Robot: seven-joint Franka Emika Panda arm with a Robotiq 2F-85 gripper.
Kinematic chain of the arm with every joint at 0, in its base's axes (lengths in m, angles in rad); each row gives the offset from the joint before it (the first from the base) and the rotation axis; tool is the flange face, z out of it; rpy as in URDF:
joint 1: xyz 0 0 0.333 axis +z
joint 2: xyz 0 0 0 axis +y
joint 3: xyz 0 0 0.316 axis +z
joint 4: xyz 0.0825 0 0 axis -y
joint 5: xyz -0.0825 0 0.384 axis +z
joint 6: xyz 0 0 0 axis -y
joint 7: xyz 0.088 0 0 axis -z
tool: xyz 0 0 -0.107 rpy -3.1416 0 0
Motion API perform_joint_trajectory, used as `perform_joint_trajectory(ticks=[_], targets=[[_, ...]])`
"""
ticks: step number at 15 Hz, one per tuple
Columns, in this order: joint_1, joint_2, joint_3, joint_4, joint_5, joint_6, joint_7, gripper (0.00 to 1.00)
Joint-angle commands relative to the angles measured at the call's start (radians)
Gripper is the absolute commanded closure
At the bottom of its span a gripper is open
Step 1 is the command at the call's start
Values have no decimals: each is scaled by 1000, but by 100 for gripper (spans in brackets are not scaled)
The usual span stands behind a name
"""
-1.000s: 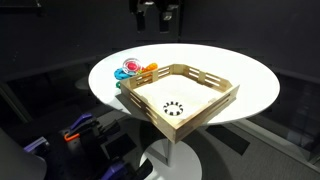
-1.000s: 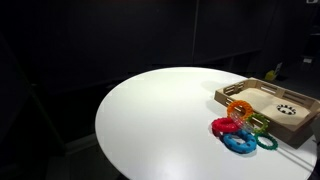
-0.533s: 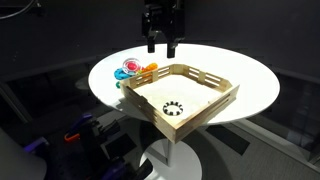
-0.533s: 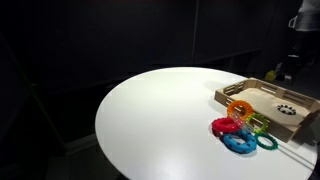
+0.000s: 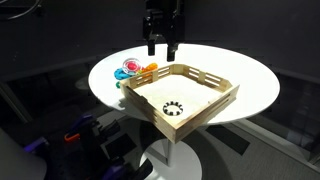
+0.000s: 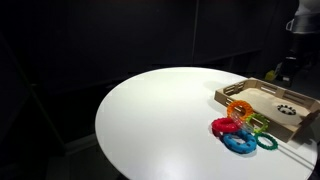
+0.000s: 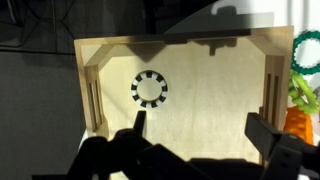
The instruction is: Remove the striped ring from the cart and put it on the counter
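Hovering high over the cart [image 5: 200,118] with tool [image 5: 162,50] spread wide, likely so as to straddle the ring [image 7: 150,88] on descent. Lying flat on the cart floor, clear of the walls, not yet on the table [image 5: 250,75].

This looks like a lab or test room rather than a home: everything around is blacked out, and only the round white table [image 5: 255,85] is lit. A robot arm [image 5: 162,18] hangs over it, and cables and gear [image 5: 85,128] lie cluttered in the dark below.
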Motion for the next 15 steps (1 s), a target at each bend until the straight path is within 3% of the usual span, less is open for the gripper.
perform_joint_trajectory(ticks=[1, 8, 15], targets=[[-9, 10, -7, -1, 6, 17, 9, 0], [-35, 41, -36, -40, 8, 112, 27, 0], [-39, 138, -55, -92, 53, 290, 17, 0]])
